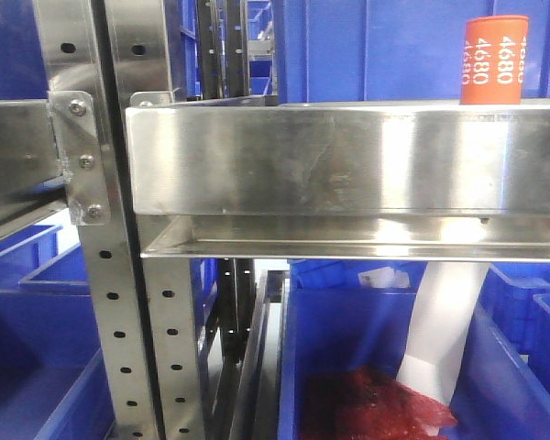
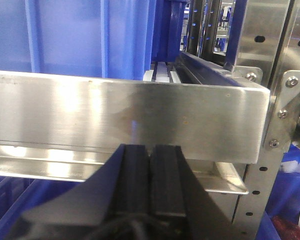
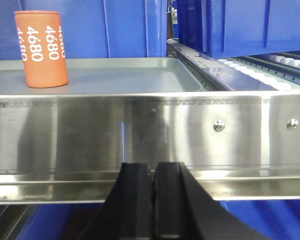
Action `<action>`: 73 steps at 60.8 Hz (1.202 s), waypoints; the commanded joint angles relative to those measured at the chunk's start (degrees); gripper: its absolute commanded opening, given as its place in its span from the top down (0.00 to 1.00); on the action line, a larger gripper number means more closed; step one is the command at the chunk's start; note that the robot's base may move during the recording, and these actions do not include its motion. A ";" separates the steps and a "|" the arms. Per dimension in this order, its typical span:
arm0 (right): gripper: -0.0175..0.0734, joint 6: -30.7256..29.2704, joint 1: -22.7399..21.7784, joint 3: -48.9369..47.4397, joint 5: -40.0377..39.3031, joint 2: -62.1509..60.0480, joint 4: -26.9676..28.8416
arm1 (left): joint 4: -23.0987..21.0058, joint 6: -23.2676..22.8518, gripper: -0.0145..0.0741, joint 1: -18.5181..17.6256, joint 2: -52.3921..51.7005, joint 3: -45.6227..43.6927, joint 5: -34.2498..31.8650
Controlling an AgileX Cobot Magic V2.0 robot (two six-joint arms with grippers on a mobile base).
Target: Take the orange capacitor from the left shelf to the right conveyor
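The orange capacitor [image 1: 495, 60] [image 3: 41, 49] stands upright, with white "4680" on its side, on a shallow grey tray [image 3: 140, 75] on top of the left shelf [image 1: 330, 156] [image 3: 140, 130]. My right gripper [image 3: 153, 165] is shut and empty, below and in front of the shelf's front beam, and the capacitor is up to its left. In the left wrist view my left gripper [image 2: 150, 147] is also shut and empty, low in front of another steel beam of the shelf [image 2: 130, 115]. The right conveyor is partly in view.
Blue plastic bins [image 1: 385, 46] stand behind the shelf, and others [image 1: 37, 312] below it. A perforated upright post [image 1: 105, 302] with a bolted bracket [image 1: 81, 156] stands at left. A white slanted piece [image 1: 445, 330] reaches into a lower bin with red material [image 1: 367, 403]. White rollers [image 3: 270, 65] lie right of the tray.
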 commanded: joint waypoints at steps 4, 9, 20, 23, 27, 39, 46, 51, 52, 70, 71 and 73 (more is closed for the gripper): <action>0.75 -0.29 -0.26 -0.20 -4.73 -0.83 -0.04 | -0.10 -0.09 0.98 0.07 -0.67 -0.18 -5.17; 0.75 -0.29 -0.26 -0.20 -4.73 -0.83 -0.04 | -0.10 -0.09 0.98 0.07 -0.67 -0.18 -5.17; 0.75 -0.29 -0.26 -0.20 -4.73 -0.83 -0.04 | -0.10 -0.09 0.98 0.07 -0.67 -0.18 -5.17; 0.75 -0.29 -0.26 -0.20 -4.73 -0.83 -0.04 | -0.10 -0.09 0.98 0.07 -0.67 -0.18 -5.17; 0.75 -0.29 -0.26 -0.20 -4.73 -0.83 -0.04 | -0.10 -0.09 0.98 0.07 -0.67 -0.18 -5.17; 0.75 -0.68 -0.26 -0.20 -4.68 -0.83 -0.17 | -0.10 -0.09 0.98 0.07 -0.67 -0.18 -5.17; 0.75 -0.68 -0.26 -0.20 -5.11 -0.83 -0.17 | -0.10 -0.09 0.98 0.07 -0.67 -0.18 -5.17; 0.75 -0.68 -0.26 -0.20 -5.97 -0.83 -0.17 | -0.10 -0.09 0.98 0.07 -0.67 -0.18 -5.17; 0.75 -0.68 -0.26 -0.20 -6.35 -0.83 -0.17 | -0.10 -0.09 0.98 0.07 -0.67 -0.18 -5.17; 0.75 0.46 -0.26 -3.76 -10.08 -0.78 -0.17 | -0.10 -0.09 0.98 0.07 -0.67 -0.18 -5.17; 0.75 0.46 -0.26 -4.46 -9.77 -0.69 -0.17 | -0.10 -0.09 0.98 0.07 -0.67 -0.18 -5.17; 0.75 0.46 -0.26 -6.08 -8.64 -0.45 -0.17 | -0.10 -0.09 0.98 0.07 -0.67 -0.18 -5.17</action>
